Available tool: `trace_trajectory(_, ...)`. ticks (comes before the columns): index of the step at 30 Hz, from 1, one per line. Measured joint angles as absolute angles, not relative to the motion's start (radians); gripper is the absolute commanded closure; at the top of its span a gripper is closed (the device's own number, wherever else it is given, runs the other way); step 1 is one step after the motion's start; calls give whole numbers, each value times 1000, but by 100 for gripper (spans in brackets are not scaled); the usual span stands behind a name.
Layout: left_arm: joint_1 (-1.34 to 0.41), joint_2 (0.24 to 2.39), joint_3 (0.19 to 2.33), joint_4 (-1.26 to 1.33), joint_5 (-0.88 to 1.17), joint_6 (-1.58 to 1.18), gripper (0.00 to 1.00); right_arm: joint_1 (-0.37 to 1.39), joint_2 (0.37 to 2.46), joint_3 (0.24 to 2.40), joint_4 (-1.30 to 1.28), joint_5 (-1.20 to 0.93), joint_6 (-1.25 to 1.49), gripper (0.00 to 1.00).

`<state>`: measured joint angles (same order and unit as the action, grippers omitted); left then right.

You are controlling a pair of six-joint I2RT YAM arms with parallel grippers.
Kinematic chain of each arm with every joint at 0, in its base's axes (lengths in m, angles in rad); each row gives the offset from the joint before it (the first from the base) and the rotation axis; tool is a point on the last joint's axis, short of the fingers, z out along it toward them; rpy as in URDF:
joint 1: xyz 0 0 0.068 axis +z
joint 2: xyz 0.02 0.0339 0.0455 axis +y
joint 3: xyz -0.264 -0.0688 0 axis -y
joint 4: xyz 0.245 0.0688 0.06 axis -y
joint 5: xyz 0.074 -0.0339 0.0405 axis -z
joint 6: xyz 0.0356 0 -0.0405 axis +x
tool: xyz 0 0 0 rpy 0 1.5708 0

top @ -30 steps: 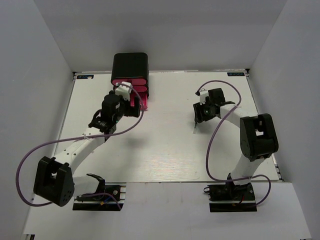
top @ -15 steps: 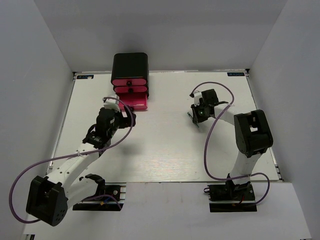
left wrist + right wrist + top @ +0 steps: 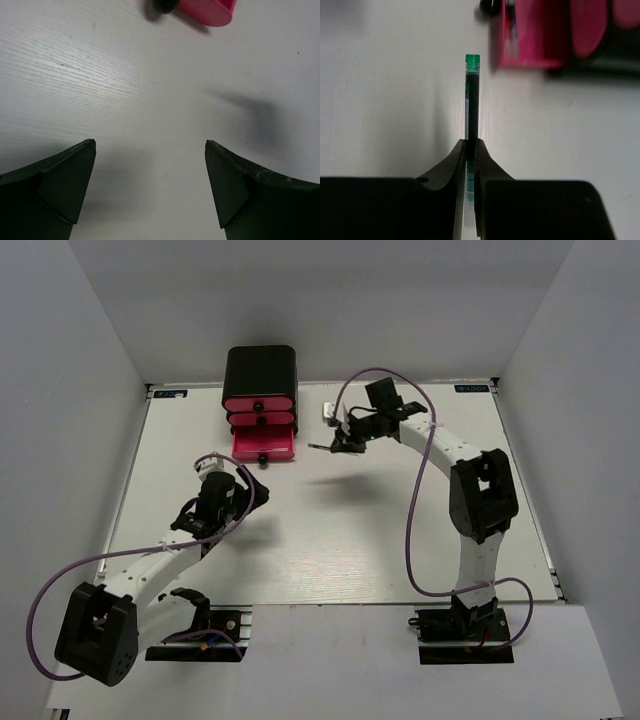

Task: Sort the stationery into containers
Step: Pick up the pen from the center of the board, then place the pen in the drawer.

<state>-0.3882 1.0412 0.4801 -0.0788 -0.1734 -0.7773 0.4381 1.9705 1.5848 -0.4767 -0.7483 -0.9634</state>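
Observation:
The container [image 3: 260, 380] is a black rounded box with pink drawers, standing at the back left of the table. Its bottom drawer [image 3: 266, 444] is pulled out, and the right wrist view shows a thin pen [image 3: 510, 31] lying in that drawer [image 3: 540, 37]. My right gripper [image 3: 337, 445] hangs just right of the drawer, shut on a thin black pen with a green end [image 3: 472, 95]; the pen [image 3: 318, 447] points at the drawer. My left gripper [image 3: 256, 487] is open and empty over bare table in front of the drawer, whose pink corner [image 3: 207, 7] shows in its view.
White walls close in the table on three sides. Purple cables loop from both arms. The drawer's black knob [image 3: 162, 5] faces the left gripper. The right arm's shadow [image 3: 250, 112] lies on the table.
My right gripper closed on the pen and carried it left and back to beside the open drawer. My left arm drew back from the box toward the near edge, leaving the bottom drawer open.

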Motion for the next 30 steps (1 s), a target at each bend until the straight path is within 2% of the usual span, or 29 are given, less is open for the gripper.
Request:
trace_trajectory(8, -388, 1092, 514, -167, -177, -863, 0, 587, 2156, 1791, -234, -786, -1020, 100)
trace_trajectory(16, -388, 1045, 514, -245, -176, -907, 0, 657, 2313, 1843, 129, -778, -822, 100)
trace_trajectory(24, -388, 978, 511, -304, -176, -945, 0, 678, 2401, 1898, 384, -764, -693, 99)
trace_trajectory(26, -388, 976, 511, -314, -176, -951, 0, 676, 2420, 1901, 421, -766, -672, 89)
trace_trajectory(27, -388, 976, 511, -317, -176, -953, 0, 675, 2428, 1901, 432, -767, -662, 80)
trace_trajectory(30, -388, 977, 511, -319, -176, -957, 0, 673, 2441, 1895, 443, -773, -647, 61)
